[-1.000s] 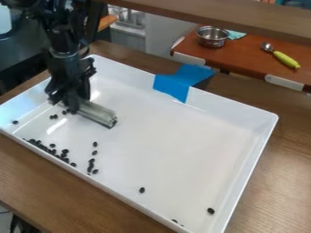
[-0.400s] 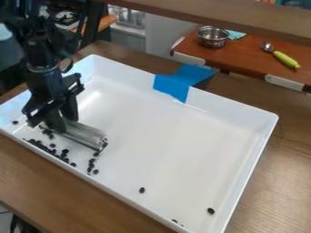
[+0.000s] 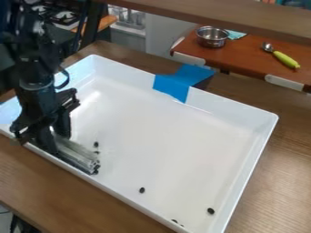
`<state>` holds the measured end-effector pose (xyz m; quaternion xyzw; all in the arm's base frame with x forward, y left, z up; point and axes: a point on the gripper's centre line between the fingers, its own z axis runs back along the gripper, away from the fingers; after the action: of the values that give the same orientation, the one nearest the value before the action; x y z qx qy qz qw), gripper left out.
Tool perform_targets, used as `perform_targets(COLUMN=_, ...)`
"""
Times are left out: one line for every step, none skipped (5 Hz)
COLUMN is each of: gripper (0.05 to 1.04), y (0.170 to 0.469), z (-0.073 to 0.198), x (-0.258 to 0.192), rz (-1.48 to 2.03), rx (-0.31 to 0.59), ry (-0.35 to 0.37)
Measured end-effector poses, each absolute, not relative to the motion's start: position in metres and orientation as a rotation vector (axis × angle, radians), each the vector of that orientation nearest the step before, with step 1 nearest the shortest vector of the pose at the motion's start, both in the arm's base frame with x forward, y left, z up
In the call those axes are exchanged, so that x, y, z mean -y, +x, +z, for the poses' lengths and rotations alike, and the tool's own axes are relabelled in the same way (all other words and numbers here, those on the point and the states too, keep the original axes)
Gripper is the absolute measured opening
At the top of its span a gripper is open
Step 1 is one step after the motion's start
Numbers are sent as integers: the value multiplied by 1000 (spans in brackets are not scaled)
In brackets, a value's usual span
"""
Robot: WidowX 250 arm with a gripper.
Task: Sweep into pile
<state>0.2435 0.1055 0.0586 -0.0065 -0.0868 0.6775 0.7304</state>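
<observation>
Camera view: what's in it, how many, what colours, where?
Shallow plastic tray: one, white, centre
Oval beans: at least five, black, inside tray
Ribbed bar: one, grey, inside tray, left
Tape: one, blue, tray's far wall
Metal bowl: one, silver, upper right
Cloth: one, teal, beside bowl
Metal spoon: one, lime handle, upper right
Far table: one, rust, upper right
Wooden counter: one, brown, under tray
Wooden beam: one, brown, top
Stove: one, dark, upper left
Robot arm, gripper: one each, black, left
</observation>
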Motion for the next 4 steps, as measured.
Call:
perform_targets(gripper=351, y=248, z=62, x=-100, rz=1489, rx=201, ry=-28)
perform_targets(gripper=351, y=283, z=94, x=-106, rz=1538, rx=280, ry=-119)
perform_targets(gripper=351, y=309, z=101, x=-109, rz=1567, rx=278, ry=-134)
perform_targets(gripper=351, y=331, z=98, x=-115, rz=1588, rx=304, ry=-110)
